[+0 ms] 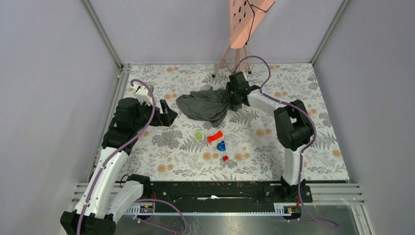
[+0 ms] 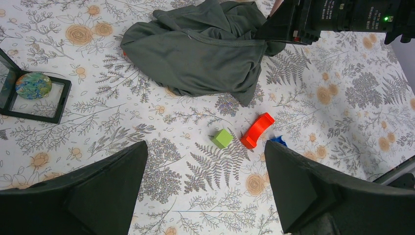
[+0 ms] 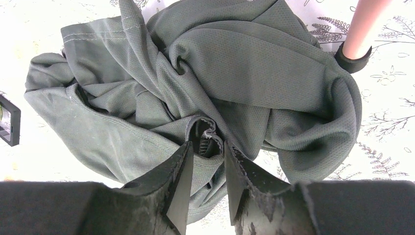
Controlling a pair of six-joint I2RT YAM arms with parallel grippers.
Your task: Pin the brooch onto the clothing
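Note:
The clothing (image 1: pixel 205 105) is a dark grey T-shirt lying crumpled at the back middle of the flowered table. My right gripper (image 1: pixel 234 95) reaches into its right side. In the right wrist view its fingers (image 3: pixel 207 147) pinch a bunched fold near the collar of the shirt (image 3: pixel 244 63), and creases run out from that spot. A round blue-green brooch (image 2: pixel 33 85) sits in a black framed box left of the shirt (image 2: pixel 195 54). My left gripper (image 2: pixel 204 152) hangs wide open over bare table, holding nothing, near that box (image 1: pixel 169 113).
A green cube (image 1: pixel 199 134), a red arch (image 1: pixel 214 136), a blue piece (image 1: pixel 221 145) and a small red piece (image 1: pixel 225 158) lie in front of the shirt. A pink stand (image 1: pixel 243 19) on thin legs rises just behind it; one leg (image 3: pixel 362 29) is close to my right gripper.

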